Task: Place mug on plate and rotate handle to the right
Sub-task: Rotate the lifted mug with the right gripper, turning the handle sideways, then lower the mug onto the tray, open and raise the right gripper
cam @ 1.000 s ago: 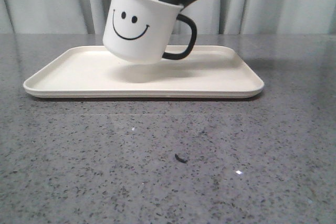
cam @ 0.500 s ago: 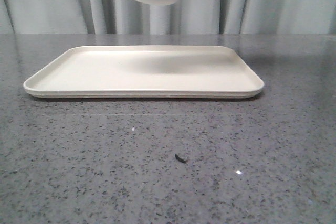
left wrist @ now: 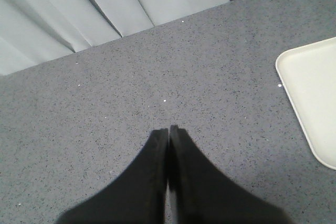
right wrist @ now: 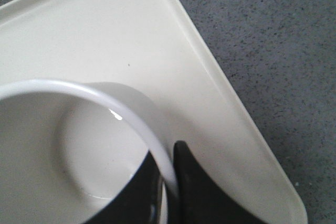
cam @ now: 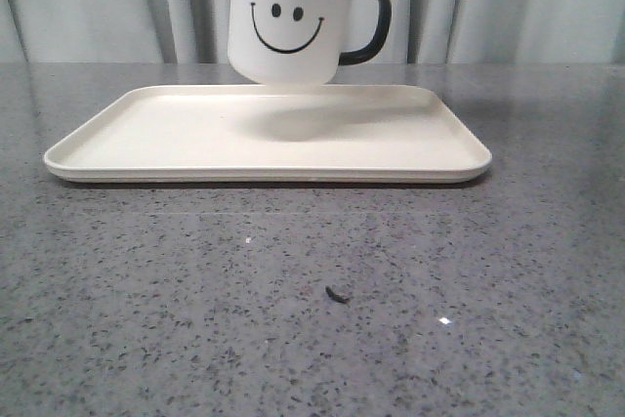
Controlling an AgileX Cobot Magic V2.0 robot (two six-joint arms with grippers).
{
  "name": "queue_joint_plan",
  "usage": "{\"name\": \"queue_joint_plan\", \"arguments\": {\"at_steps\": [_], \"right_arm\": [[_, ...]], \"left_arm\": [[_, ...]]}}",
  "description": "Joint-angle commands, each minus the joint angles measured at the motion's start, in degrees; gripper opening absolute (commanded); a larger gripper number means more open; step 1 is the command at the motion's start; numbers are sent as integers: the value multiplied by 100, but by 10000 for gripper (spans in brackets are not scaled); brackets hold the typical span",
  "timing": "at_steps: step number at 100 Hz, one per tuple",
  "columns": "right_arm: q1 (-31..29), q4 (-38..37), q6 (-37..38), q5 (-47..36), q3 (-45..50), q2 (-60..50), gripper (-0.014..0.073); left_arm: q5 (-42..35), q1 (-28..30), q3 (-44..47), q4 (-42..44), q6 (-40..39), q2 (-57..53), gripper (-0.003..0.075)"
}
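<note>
Mug (cam: 290,21) lower again, rim pinched by right claw (right wrist: 169,182) above plate (cam: 146,148); left claw (left wrist: 168,153) pressed together over speckled grey table (cam: 312,319).

White mug (cam: 290,21) with black smiley face toward the camera, held off the surface above the plate (cam: 176,139), slightly tilted; glossy black C-shaped handle (cam: 369,22) pointing right; cream rectangular tray-like plate, rounded corners, low rim, flat on the grey speckled tabletop, mug's shadow near its centre.
</note>
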Motion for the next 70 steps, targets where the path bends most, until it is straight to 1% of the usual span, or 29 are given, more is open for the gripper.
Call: {"name": "queue_joint_plan", "arguments": {"at_steps": [1, 28, 70], "right_arm": [[41, 89, -71, 457, -177, -242, -69], [80, 84, -66, 457, -177, -7, -69], [164, 42, -66, 457, -137, 7, -69]], "left_arm": [[-130, -23, -116, 102, -65, -29, -19], [-130, -23, -116, 102, -65, -29, -19], [-130, -23, -116, 46, -65, -29, -19]]}}
